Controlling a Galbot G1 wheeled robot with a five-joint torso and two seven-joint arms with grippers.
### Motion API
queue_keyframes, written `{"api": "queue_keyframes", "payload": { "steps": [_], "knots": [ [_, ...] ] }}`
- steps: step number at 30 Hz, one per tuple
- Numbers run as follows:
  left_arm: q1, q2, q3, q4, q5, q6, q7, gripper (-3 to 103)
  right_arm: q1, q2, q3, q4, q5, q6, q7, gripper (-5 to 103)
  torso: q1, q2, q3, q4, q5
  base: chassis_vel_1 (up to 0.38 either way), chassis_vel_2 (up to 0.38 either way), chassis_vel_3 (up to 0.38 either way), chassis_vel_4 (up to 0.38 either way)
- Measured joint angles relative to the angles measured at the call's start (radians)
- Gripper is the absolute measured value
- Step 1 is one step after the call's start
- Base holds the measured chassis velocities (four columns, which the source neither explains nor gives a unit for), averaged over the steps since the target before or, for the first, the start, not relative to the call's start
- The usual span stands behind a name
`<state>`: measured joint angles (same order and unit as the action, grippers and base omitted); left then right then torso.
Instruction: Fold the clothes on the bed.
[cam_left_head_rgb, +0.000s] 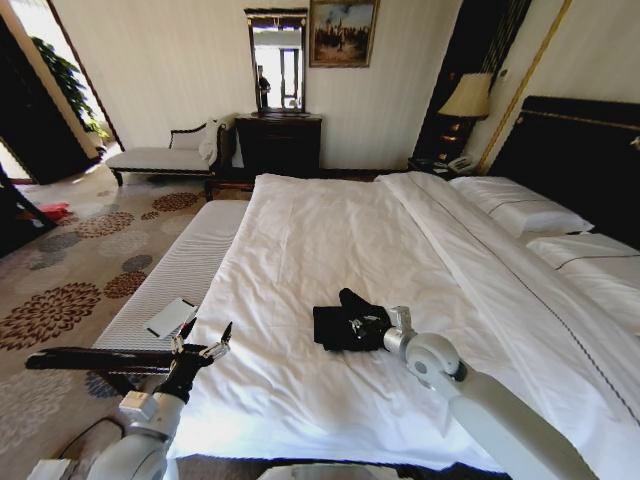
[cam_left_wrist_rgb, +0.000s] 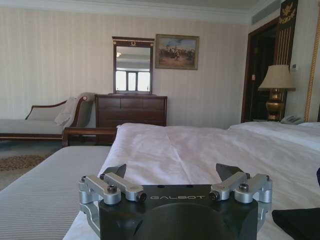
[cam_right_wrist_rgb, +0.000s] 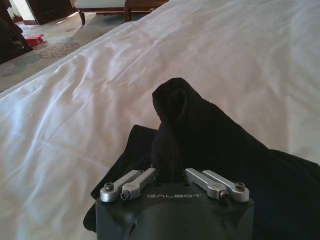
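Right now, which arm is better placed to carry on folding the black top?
The right. The right gripper is already shut on the black top, lifting a ridge of cloth on the bed. The left gripper hangs open near the bed's edge, away from it.

Matt black soft cloth is seen in the clothes (cam_left_head_rgb: 340, 325); smooth white creased cotton-like sheeting on the bed (cam_left_head_rgb: 330, 250); brushed metal links on the right gripper (cam_right_wrist_rgb: 169, 172).

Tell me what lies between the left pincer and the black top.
Head view: bare white bed sheet separates the left pincer from the crumpled black fabric top.
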<state>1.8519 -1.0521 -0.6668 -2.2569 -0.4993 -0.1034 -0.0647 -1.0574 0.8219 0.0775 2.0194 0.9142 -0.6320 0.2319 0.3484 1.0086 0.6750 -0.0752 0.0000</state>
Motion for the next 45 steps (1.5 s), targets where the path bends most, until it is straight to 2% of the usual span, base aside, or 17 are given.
{"api": "queue_keyframes", "payload": {
  "steps": [4, 6, 9, 11, 14, 17, 20, 21, 25, 26, 27, 28, 30, 31, 33, 39, 45],
  "knots": [
    [0.000, 0.000, 0.000, 0.000, 0.000, 0.000, 0.000, 100, -0.005, 0.018, -0.016, -0.010, -0.020, 0.011, 0.007, 4, 0.000, 0.000, 0.000, -0.0002, 0.0000, 0.000, 0.000, 0.000, 0.000],
    [0.000, 0.000, 0.000, 0.000, 0.000, 0.000, 0.000, 100, -0.001, 0.040, -0.015, -0.018, -0.011, 0.019, 0.021, 14, 0.000, 0.000, 0.000, -0.0001, 0.0001, 0.000, 0.000, 0.000, 0.000],
    [0.000, 0.000, 0.000, 0.000, 0.000, 0.000, 0.000, 100, 0.004, 0.052, -0.013, -0.020, 0.007, 0.027, 0.035, 20, 0.000, 0.000, 0.000, 0.0001, 0.0001, 0.000, 0.000, 0.000, 0.000],
    [0.000, 0.000, 0.000, 0.000, 0.000, 0.000, 0.000, 100, 0.002, 0.050, -0.009, -0.009, 0.013, 0.033, 0.036, 32, 0.000, 0.000, 0.000, 0.0001, 0.0000, 0.000, 0.000, 0.000, 0.000],
    [0.000, 0.000, 0.000, 0.000, 0.000, 0.000, 0.000, 100, -0.006, 0.046, -0.006, 0.008, 0.011, 0.041, 0.038, 42, 0.000, 0.000, 0.000, 0.0000, 0.0000, 0.000, 0.000, 0.000, 0.000],
    [0.000, 0.000, 0.000, 0.000, 0.000, 0.000, 0.000, 100, -0.022, 0.037, -0.007, 0.032, -0.017, 0.068, 0.041, 47, 0.000, 0.000, 0.000, 0.0000, 0.0001, 0.000, 0.000, 0.000, 0.000],
    [0.000, 0.000, 0.000, 0.000, 0.000, 0.000, 0.000, 100, -0.051, 0.026, 0.016, 0.079, -0.024, 0.079, 0.038, 64, 0.000, 0.000, 0.000, 0.0000, 0.0001, 0.000, 0.000, 0.000, 0.000],
    [0.000, 0.000, 0.000, 0.000, 0.000, 0.000, 0.000, 100, -0.064, 0.022, 0.034, 0.099, -0.017, 0.087, 0.035, 64, 0.000, 0.000, 0.000, -0.0001, -0.0001, 0.000, 0.000, 0.000, 0.000],
    [0.000, 0.000, 0.000, 0.000, 0.000, 0.000, 0.000, 100, -0.095, 0.022, 0.090, 0.114, -0.016, 0.161, 0.020, 82, 0.000, 0.000, 0.000, -0.0002, -0.0002, 0.000, 0.000, 0.000, 0.000],
    [0.000, 0.000, 0.000, 0.000, 0.000, 0.000, 0.000, 100, -0.100, 0.028, 0.101, 0.096, -0.027, 0.198, 0.013, 82, 0.000, 0.000, 0.000, -0.0002, -0.0001, 0.000, 0.000, 0.000, 0.000],
    [0.000, 0.000, 0.000, 0.000, 0.000, 0.000, 0.000, 100, -0.103, 0.041, 0.111, 0.050, -0.059, 0.257, 0.000, 91, 0.000, 0.000, 0.000, -0.0001, 0.0000, 0.000, 0.000, 0.000, 0.000],
    [0.000, 0.000, 0.000, 0.000, 0.000, 0.000, 0.000, 100, -0.103, 0.041, 0.111, 0.050, -0.059, 0.257, 0.000, 91, 0.000, 0.000, 0.000, -0.0001, 0.0000, 0.000, 0.000, 0.000, 0.000],
    [0.000, 0.000, 0.000, 0.000, 0.000, 0.000, 0.000, 100, -0.098, 0.063, 0.113, -0.031, -0.117, 0.340, -0.024, 91, 0.000, 0.000, 0.000, -0.0001, 0.0001, 0.000, 0.000, 0.000, 0.000],
    [0.000, 0.000, 0.000, 0.000, 0.000, 0.000, 0.000, 100, -0.090, 0.074, 0.107, -0.070, -0.148, 0.376, -0.034, 99, 0.000, 0.000, 0.000, -0.0003, 0.0001, 0.000, 0.000, 0.000, 0.000],
    [0.000, 0.000, 0.000, 0.000, 0.000, 0.000, 0.000, 100, -0.058, 0.102, 0.078, -0.152, -0.230, 0.461, -0.055, 100, 0.000, 0.000, 0.000, -0.0001, 0.0003, 0.000, 0.000, 0.000, 0.000],
    [0.000, 0.000, 0.000, 0.000, 0.000, 0.000, 0.000, 100, 0.000, 0.148, 0.004, -0.271, -0.351, 0.547, -0.082, 100, 0.000, 0.000, 0.000, 0.0002, -0.0002, 0.000, 0.000, 0.000, 0.000],
    [0.000, 0.000, 0.000, 0.000, 0.000, 0.000, 0.000, 100, 0.009, 0.189, -0.045, -0.362, -0.392, 0.589, -0.105, 100, 0.000, 0.000, 0.000, -0.0001, 0.0001, 0.000, 0.000, 0.000, 0.000]
  ]
}}
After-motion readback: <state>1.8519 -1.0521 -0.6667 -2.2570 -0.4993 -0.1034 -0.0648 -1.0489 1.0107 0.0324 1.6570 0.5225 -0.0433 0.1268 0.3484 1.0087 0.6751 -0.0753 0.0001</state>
